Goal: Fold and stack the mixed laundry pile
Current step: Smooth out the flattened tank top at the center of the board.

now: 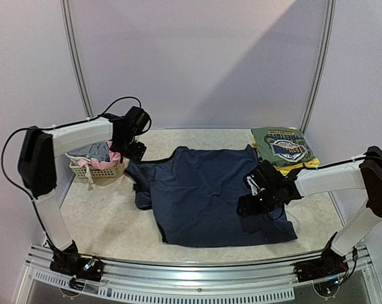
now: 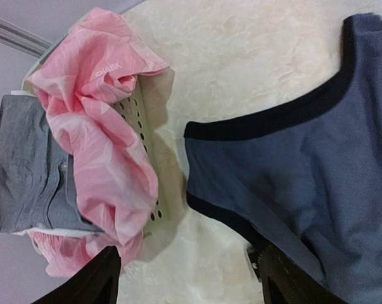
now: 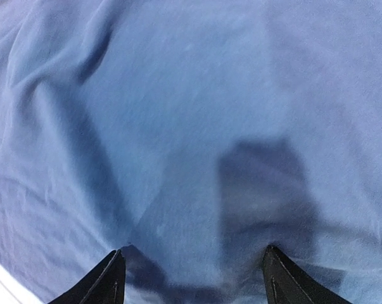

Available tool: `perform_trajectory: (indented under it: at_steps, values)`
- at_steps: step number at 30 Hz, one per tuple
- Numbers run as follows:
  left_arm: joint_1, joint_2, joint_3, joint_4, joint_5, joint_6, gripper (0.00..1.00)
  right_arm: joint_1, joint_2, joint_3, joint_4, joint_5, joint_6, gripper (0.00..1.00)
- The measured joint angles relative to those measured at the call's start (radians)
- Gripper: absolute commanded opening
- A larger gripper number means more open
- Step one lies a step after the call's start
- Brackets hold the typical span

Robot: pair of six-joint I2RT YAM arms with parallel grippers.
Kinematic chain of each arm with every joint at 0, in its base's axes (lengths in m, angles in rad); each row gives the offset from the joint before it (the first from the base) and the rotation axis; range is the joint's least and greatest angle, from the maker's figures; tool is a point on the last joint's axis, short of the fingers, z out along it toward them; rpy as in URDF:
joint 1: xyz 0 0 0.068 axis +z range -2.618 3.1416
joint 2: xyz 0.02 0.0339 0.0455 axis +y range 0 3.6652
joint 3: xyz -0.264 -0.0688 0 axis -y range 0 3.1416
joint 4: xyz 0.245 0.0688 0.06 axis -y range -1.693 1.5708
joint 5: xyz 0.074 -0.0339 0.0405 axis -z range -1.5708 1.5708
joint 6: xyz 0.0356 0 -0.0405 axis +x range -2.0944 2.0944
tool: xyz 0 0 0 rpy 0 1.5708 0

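Observation:
A navy sleeveless dress (image 1: 203, 190) lies spread flat across the middle of the table. My left gripper (image 1: 136, 151) hovers open at the dress's upper left corner, beside the basket. In the left wrist view, only bare table shows between the left gripper's (image 2: 191, 282) fingers, and the dark-trimmed strap of the dress (image 2: 317, 171) lies just to the right. My right gripper (image 1: 249, 206) stands open over the right part of the dress. Navy cloth (image 3: 191, 126) fills the right wrist view, with that gripper (image 3: 194, 275) close above it and holding nothing.
A small pale-green basket (image 1: 95, 170) at the back left holds pink cloth (image 2: 102, 126) and grey cloth (image 2: 19, 164). A folded printed tee (image 1: 282, 147) lies on a yellow piece (image 1: 308, 163) at the back right. Walls close in the table on three sides.

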Motion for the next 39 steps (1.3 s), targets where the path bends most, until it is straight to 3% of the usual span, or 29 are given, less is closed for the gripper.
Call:
perform_trajectory:
  at_steps: [7, 17, 21, 24, 28, 32, 39]
  values:
    - [-0.073, -0.317, -0.344, 0.095, 0.115, -0.092, 0.7, 0.008, -0.064, 0.032, -0.055, -0.06, -0.036, 0.76]
    - [-0.108, -0.445, -0.705, 0.249, 0.343, -0.195, 0.61, 0.031, -0.194, 0.077, -0.09, -0.06, -0.077, 0.78]
    - [-0.109, -0.446, -0.745, 0.32, 0.416, -0.208, 0.59, 0.031, -0.223, 0.077, -0.093, -0.04, -0.083, 0.78]
    - [-0.109, -0.441, -0.765, 0.377, 0.449, -0.216, 0.5, 0.031, -0.223, 0.077, -0.095, -0.032, -0.083, 0.78]
    - [-0.111, -0.404, -0.773, 0.449, 0.466, -0.215, 0.31, 0.031, -0.223, 0.076, -0.095, -0.029, -0.082, 0.78]
    - [-0.112, -0.352, -0.773, 0.501, 0.469, -0.209, 0.01, 0.031, -0.224, 0.074, -0.095, -0.025, -0.078, 0.78]
    - [-0.113, -0.342, -0.737, 0.437, 0.437, -0.216, 0.0, 0.032, -0.227, 0.051, -0.093, 0.015, -0.063, 0.79]
